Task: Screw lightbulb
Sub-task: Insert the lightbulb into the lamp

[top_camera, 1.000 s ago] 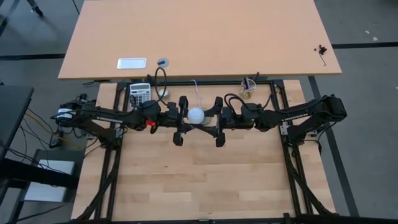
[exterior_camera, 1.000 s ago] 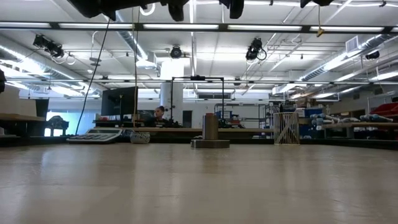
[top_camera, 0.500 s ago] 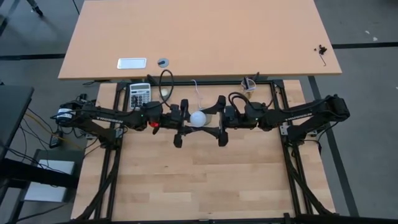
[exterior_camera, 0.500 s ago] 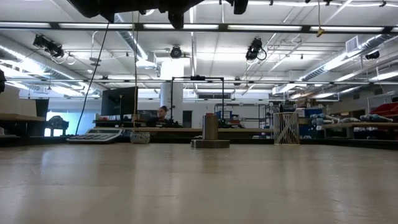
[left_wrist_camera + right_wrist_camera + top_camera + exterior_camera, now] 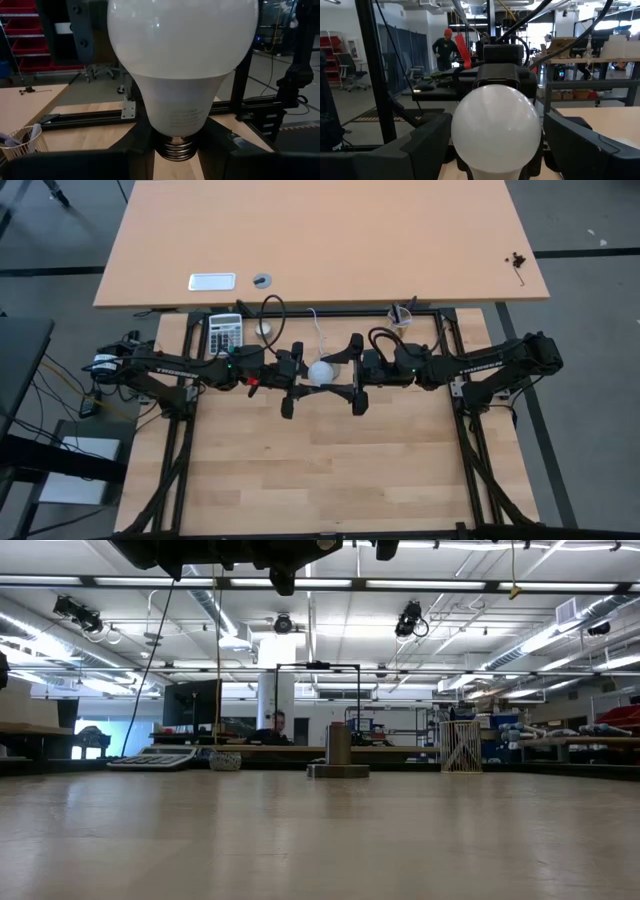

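Observation:
The white lightbulb (image 5: 320, 371) is held high above the table between my two arms, which face each other. My left gripper (image 5: 175, 155) is shut on the bulb's grey screw end, and the globe points toward my right arm. My right gripper (image 5: 495, 150) is open, one finger (image 5: 422, 145) on each side of the globe (image 5: 495, 127); I cannot tell whether they touch it. The grey socket base (image 5: 337, 758) stands on the table below. Its thin white cord (image 5: 315, 325) runs toward the far edge. My left gripper pinches the bulb's narrow end, at the grey screw thread (image 5: 174, 149), between its two fingers. The fingers come level from the table's left and lie along the bulb. The bulb is lifted clear of the table, its globe (image 5: 182, 40) sticking out beyond the fingertips.
A calculator (image 5: 224, 330), a small round pale tin (image 5: 263, 330) and a little wire basket (image 5: 402, 316) sit along the table's far edge. A black frame (image 5: 440, 330) borders the work table. A larger desk (image 5: 320, 240) stands beyond. A person (image 5: 445, 47) is in the room behind.
My left gripper has carried the bulb a little toward the table's right edge, and my right gripper has drawn back slightly the same way. The bulb stays lifted, held the same way.

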Tool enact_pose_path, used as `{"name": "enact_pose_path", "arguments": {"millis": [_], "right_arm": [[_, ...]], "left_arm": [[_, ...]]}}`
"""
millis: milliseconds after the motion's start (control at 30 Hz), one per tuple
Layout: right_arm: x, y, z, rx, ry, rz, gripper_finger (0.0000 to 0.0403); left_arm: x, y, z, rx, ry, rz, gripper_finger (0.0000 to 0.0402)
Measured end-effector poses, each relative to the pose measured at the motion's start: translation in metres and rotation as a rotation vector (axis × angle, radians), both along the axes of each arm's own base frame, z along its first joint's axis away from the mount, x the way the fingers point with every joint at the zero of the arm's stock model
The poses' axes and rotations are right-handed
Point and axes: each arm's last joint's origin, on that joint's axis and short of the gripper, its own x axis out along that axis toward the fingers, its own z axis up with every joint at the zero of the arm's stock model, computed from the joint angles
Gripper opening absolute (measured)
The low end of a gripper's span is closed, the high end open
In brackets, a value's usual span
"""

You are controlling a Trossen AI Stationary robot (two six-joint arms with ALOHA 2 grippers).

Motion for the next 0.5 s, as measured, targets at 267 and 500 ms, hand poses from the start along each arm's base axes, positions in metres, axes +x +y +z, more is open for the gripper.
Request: {"name": "enact_pose_path", "arguments": {"millis": [267, 500], "right_arm": [[0.0001, 0.0007, -0.0005, 0.012, 0.006, 0.022, 0.0321], [0.0004, 0.0004, -0.0037, 0.005, 0.039, 0.023, 0.0306]], "left_arm": [[0.0024, 0.0001, 0.007, -0.014, 0.009, 0.001, 0.0107], [0.0049, 0.0014, -0.0009, 0.033, 0.088, 0.051, 0.0106]]}}
